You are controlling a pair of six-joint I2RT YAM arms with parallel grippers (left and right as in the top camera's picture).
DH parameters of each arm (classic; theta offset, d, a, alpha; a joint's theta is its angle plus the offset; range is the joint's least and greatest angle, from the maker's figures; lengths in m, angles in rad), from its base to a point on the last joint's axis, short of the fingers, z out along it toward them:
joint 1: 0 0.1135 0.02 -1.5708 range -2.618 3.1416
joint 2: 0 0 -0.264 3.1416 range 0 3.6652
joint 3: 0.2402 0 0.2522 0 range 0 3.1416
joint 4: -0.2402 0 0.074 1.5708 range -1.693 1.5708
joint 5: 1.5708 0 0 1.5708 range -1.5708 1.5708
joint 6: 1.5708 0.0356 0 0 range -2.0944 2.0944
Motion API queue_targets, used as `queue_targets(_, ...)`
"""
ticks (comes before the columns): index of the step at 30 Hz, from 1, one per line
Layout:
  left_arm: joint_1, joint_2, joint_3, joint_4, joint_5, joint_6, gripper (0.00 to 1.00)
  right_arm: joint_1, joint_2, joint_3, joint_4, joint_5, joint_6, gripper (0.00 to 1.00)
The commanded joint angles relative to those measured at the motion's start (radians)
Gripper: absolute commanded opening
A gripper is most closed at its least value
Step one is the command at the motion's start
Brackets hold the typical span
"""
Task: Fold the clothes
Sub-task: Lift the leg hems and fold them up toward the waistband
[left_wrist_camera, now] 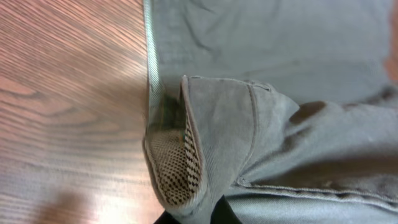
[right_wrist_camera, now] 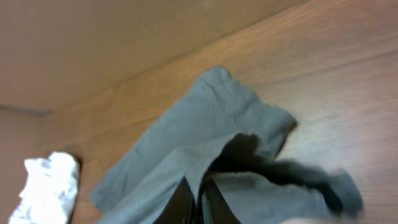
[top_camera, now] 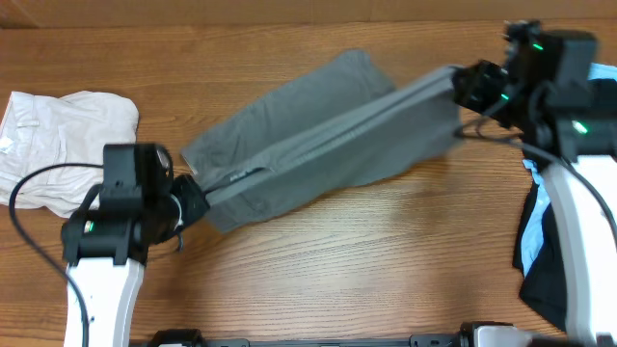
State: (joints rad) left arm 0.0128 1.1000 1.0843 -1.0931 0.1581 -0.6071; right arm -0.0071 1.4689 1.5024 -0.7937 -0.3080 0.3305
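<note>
The shorts (top_camera: 318,145) are lying in the middle of the table (top_camera: 366,270). They are running long from the near left to the far right, and each arm is holding one end. The left gripper (top_camera: 196,200) is pinching the near-left end. The right gripper (top_camera: 461,89) is pinching the far-right end and seems to be holding it up a little. Both are pressing together on cloth, and the shorts are stretching between them. I think one end needs to go over to the other for a fold. A cream garment (top_camera: 58,135) is sitting at the left. Black and blue clothes (top_camera: 535,255) are sitting at the right edge. No box or basket is showing.
</note>
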Motion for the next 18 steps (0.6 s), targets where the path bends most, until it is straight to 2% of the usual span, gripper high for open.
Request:
queue_targets(1,0.015,0.096,-0.024,0.023,-0.281,-0.082,0.04,-0.003,0.097,0.034,0.107,0.134,-0.048,0.04)
queue_targets(9,0.015,0.339,-0.024,0.238,-0.37,-0.138,0.05,0.075,0.298,0.034,0.35,0.184,-0.05,0.04)
queue_targets(18,0.015,0.58,-0.024,0.469,-0.367,-0.137,0.08,0.101,0.449,0.034,0.48,0.203,-0.047,0.04)
